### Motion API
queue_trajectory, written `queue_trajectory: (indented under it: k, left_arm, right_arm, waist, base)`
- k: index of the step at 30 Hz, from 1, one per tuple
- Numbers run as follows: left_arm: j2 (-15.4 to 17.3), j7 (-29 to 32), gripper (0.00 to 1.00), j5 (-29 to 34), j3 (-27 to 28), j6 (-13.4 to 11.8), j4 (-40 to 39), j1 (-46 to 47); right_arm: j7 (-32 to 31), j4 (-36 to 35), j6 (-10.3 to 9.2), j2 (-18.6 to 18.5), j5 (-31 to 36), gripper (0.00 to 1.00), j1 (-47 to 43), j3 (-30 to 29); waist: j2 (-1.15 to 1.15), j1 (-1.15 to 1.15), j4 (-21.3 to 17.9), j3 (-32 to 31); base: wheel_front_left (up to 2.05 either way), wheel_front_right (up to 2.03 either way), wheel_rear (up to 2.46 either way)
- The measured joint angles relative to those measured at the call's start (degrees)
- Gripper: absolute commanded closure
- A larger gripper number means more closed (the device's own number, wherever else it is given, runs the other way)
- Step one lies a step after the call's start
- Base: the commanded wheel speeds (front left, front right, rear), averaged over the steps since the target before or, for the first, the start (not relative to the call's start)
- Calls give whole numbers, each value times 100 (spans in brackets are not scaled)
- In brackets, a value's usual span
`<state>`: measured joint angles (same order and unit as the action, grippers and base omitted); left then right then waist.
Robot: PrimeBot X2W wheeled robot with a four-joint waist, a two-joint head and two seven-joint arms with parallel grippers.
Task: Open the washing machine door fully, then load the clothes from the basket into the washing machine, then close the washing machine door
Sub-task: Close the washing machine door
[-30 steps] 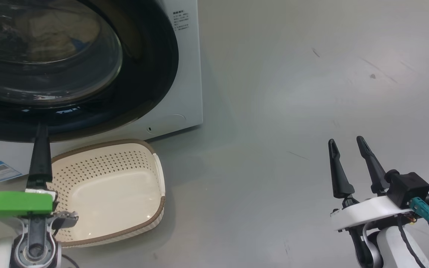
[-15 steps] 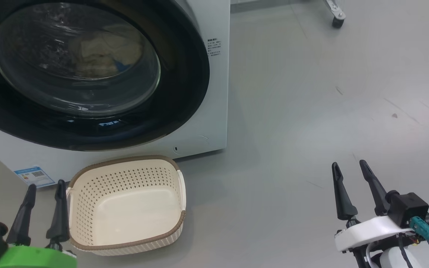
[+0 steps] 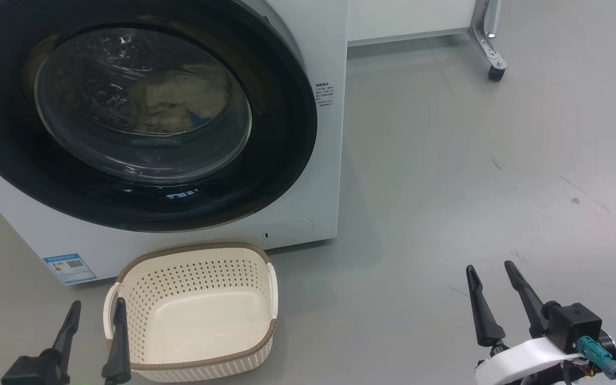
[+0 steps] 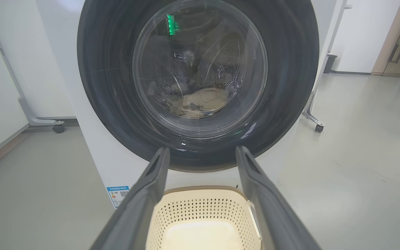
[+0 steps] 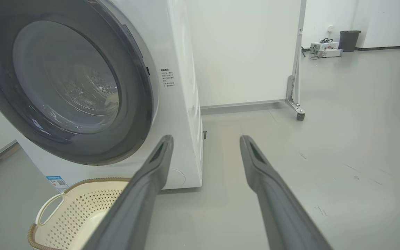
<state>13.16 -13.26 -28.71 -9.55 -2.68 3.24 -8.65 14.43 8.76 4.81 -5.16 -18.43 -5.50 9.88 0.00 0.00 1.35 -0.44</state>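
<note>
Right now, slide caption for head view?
Round black-rimmed glass door shut over cream clothes; perforated cream plastic basket empty below; left pincer and right pincer open.

Door [image 4: 116,86] shut, clothes [image 4: 205,100] inside, basket [image 4: 200,208] below

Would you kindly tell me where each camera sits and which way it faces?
Head view: on the head, looking forward and down at the washing machine door and basket; left hand and right hand show at the bottom.
Left wrist view: on the left wrist, facing the door squarely over the basket; its two fingers show.
Right wrist view: on the right wrist, seeing the door obliquely, plus floor; its fingers show.
Shared: all show the door and basket.
</note>
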Motion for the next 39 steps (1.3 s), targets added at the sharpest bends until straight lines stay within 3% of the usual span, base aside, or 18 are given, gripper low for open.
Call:
queue_trajectory:
  k: [22,23,24,39]
  left_arm:
    - [-315,-52,0,305,-27,-257,-131,-105]
    - [-320,-52,0,308,-27,-258,-141,-105]
    - [-322,-52,0,313,-27,-258,-153,-107]
    - [-347,-94,0,520,-31,-301,-243,-118]
  right_arm:
    - [0,-108,-44,8,41,0,-113,27]
    - [0,-112,-45,10,40,42,-113,27]
    - [0,-116,-45,10,40,100,-113,27]
    - [-8,-192,-44,3,40,100,-113,37]
  waist:
    - [0,0,43,-72]
    - [0,0,44,-72]
    - [0,0,46,-71]
    - [0,0,87,-45]
  base:
    - [0,0,0]
    - [0,0,0]
    - [0,0,0]
    - [0,0,0]
